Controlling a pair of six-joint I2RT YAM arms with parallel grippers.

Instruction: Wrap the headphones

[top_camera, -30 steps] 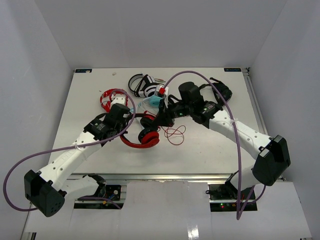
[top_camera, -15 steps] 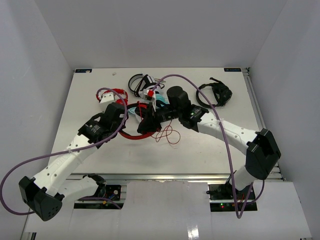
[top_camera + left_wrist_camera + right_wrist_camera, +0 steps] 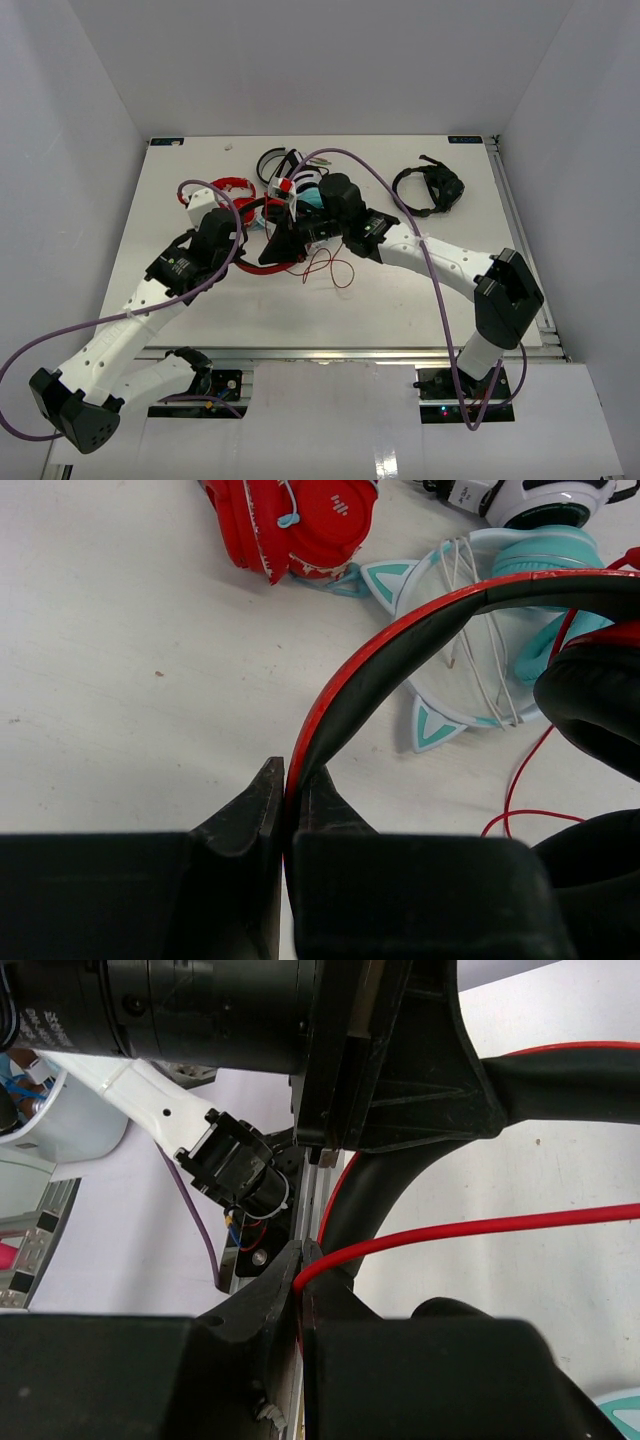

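**Both grippers closed on the headphones, left of table centre**

Your left gripper (image 3: 285,780) is clamped on the headband of the headphones (image 3: 400,630), with one jaw pressed to each side of the red-and-black band. Your right gripper (image 3: 300,1260) pinches the thin red cable (image 3: 500,1225) between closed jaws, just beside the band. The headphones are between your two wrists, and slack cable is looped on the table (image 3: 420,300) to their right. A teal cat-ear pair (image 3: 550,555) and a small red pair (image 3: 290,520) sit just beyond. A black headset (image 3: 430,188) lies well apart.
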